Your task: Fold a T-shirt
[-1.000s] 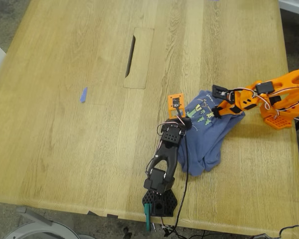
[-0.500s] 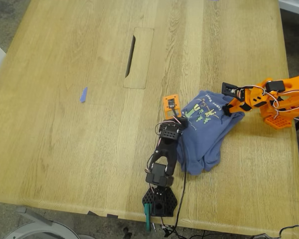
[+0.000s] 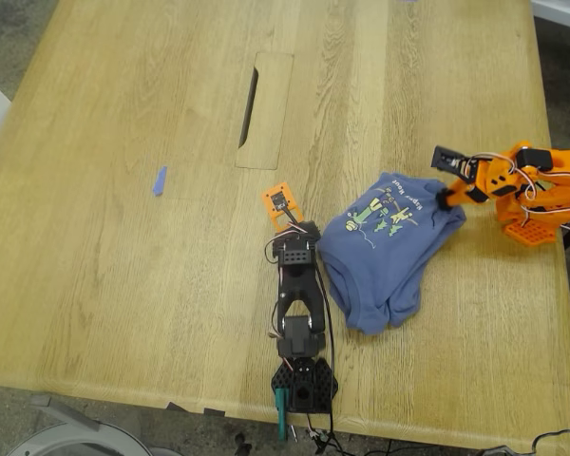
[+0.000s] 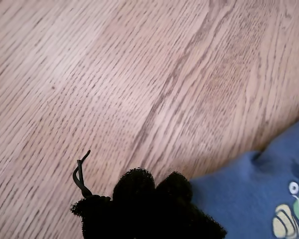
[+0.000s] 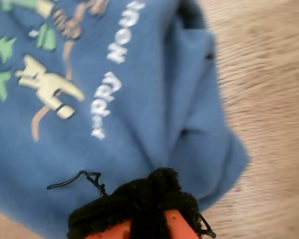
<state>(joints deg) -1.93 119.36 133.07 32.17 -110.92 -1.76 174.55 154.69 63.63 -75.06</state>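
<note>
T-shirt (image 3: 385,249): bunched at the table's (image 3: 123,114) near right in the exterior view. My first gripper (image 4: 152,186): closed, empty, over bare wood beside its left edge. My second gripper (image 5: 157,186): jaws together above its right edge; grip uncertain. Step: between grasps. Next: regrasp edges, spread flat.

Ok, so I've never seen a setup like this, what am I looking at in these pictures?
These are two small robot arms on a wooden table. One picture looks down from a camera above. The other two come from cameras riding on the claws. The black arm carries my first claw. Its pads look closed on nothing, just beside the edge of a blue T-shirt. The orange arm carries my second claw, which sits at the shirt's opposite corner. I can't tell whether it is gripping the cloth. The shirt lies crumpled, not folded yet. A small blue tape scrap lies far off, toward the exterior view's left.
</note>
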